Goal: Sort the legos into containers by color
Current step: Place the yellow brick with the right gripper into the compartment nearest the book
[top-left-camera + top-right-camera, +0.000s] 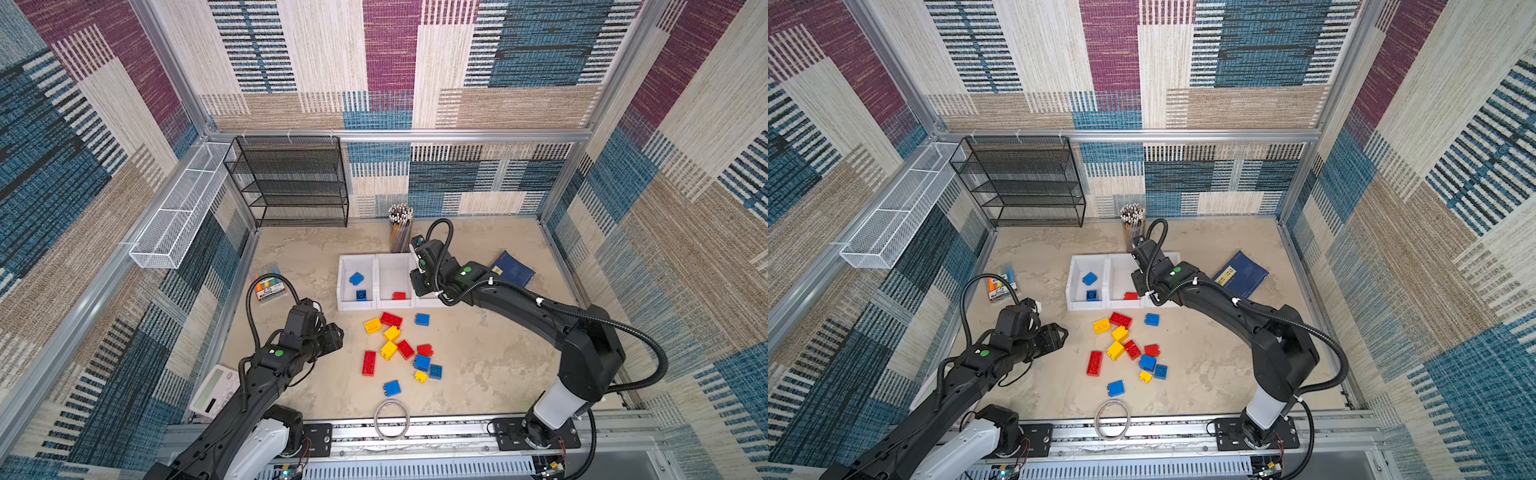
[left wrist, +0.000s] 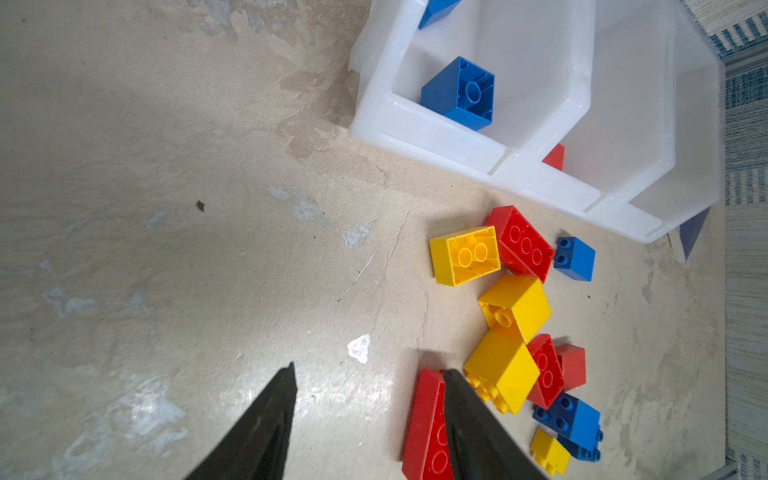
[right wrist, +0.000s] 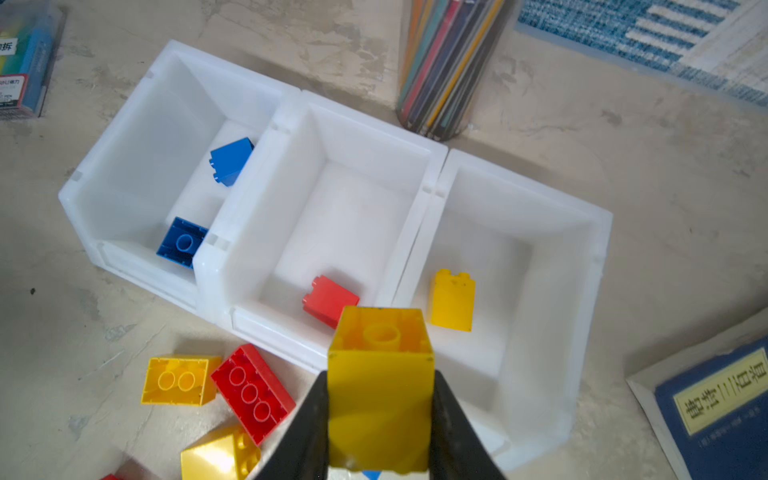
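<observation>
In both top views you are looking at three white bins in a row at mid-frame. The left bin [image 1: 347, 266] is holding two blue bricks [image 1: 356, 278], the middle bin [image 1: 394, 270] is holding one red brick [image 1: 399, 296], and the right bin [image 1: 426, 303] is lying mostly under the right arm [image 1: 519, 303]. Below the row, twelve loose bricks [image 1: 389, 350] are waiting on the tabletop [image 1: 498, 365]: four yellow, four red, four blue. I am judging the sort to be early, with most of it left. The left pincer [image 1: 334, 336] is hanging left of the pile, and you cannot read its jaws from here. The right pincer is hiding beneath its own wrist.

In the left wrist view, the left pincer [image 2: 369, 370] is standing with its jaws apart and gripping nothing. One finger is overlapping the long red brick [image 2: 424, 428]; whether they are touching, you cannot tell.

In the right wrist view, the right pincer [image 3: 380, 374] is clamping a yellow brick [image 3: 380, 407], hollow side facing the camera, above the front lips where the middle and right bins are meeting. This view is giving you what the top views are not: a second yellow brick [image 3: 452, 301] lying inside the right bin. So each bin is carrying one colour, and the held brick is probably heading for the right one.
</observation>
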